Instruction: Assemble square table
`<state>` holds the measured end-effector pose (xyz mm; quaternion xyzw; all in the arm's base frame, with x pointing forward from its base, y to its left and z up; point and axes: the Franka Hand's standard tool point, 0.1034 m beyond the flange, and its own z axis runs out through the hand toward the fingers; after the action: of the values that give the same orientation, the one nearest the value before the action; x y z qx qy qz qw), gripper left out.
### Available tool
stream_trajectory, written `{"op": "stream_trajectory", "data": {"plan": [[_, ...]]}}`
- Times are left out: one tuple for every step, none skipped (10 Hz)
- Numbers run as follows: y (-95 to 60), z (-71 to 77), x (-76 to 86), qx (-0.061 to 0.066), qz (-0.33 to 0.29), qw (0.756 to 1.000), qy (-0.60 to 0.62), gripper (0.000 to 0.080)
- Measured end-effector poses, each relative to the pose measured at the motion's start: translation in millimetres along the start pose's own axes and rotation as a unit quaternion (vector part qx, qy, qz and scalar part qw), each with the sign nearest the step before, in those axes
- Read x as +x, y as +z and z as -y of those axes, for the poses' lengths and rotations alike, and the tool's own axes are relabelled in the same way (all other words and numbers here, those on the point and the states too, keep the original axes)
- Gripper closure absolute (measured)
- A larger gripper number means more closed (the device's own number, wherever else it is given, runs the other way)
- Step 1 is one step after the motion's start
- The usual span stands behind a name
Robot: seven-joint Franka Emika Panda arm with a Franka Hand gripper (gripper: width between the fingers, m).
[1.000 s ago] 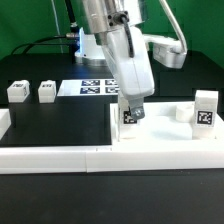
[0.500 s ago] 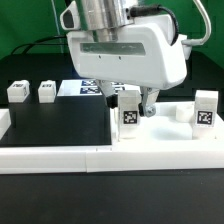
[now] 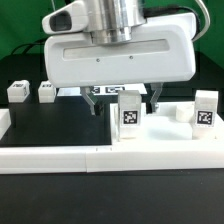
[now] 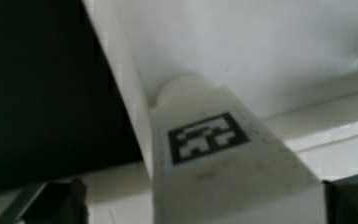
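Tool [image 3: 123, 100] status: open. The fingers [image 3: 155, 98] are spread wide and hang down on either side of a leg [image 3: 129, 110], with neither one touching it. The wrist view agrees. The leg's tag [image 4: 206, 138] sits in the middle, and a dark fingertip shows at each lower corner, clear of the block.

Slab [image 3: 165, 146]: it lies flat on the black surface [image 3: 60, 125], on the near side at the exterior view's right. The leg between my fingers stands upright at the slab's left edge, its tag facing the camera.

Second leg [image 3: 206, 110]: it is upright on the slab at the exterior view's right, well apart from the first.

Two loose legs [image 3: 16, 91] lie side by side, near each other, on the far part of the surface at the exterior view's left.

Marker board [image 3: 103, 91]: it is flat on the surface beyond the slab — partly hidden behind my tool.

Bars [image 3: 50, 160]: one runs along the near edge of the surface up to the slab.
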<state>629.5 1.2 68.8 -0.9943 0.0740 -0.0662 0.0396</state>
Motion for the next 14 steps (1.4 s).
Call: {"op": "stream_trajectory", "data": {"plan": [[2.6,1.3,-0.9,-0.003,-0.018,0.999,-0.043,0.0238],[4.0,0.9,-4.1,0.0,-0.01,1.0,-0.002,0.0372],[4.1,0.5,-4.1,0.0,-0.01,1.0,0.001,0.0372],[4.0,0.3,-3.9,0.0,-0.01,1.0,0.021,0.0512],[4.0,-0.8,-3.8,0.0,-0.01,0.998,0.066,0.0512],[4.0,-1.5,-3.8,0.0,-0.01,0.995,0.095,0.0512],[4.0,-1.5,-4.1,0.0,-0.007,0.991,0.134,0.0512],[2.4,-3.4,-3.0,-0.004,-0.003,0.97,0.242,0.0512],[2.8,-4.9,-3.5,-0.006,-0.005,0.945,0.326,0.0512],[4.2,-6.7,-4.6,-0.004,-0.002,0.91,0.416,0.0511],[4.8,-8.7,-5.4,0.006,0.021,0.85,0.526,0.051],[4.8,-9.1,-6.2,0.011,0.029,0.817,0.576,0.051],[4.7,-8.6,-6.9,0.013,0.036,0.782,0.622,0.0509],[4.7,-7.6,-7.5,0.012,0.041,0.746,0.664,0.0509]]}}
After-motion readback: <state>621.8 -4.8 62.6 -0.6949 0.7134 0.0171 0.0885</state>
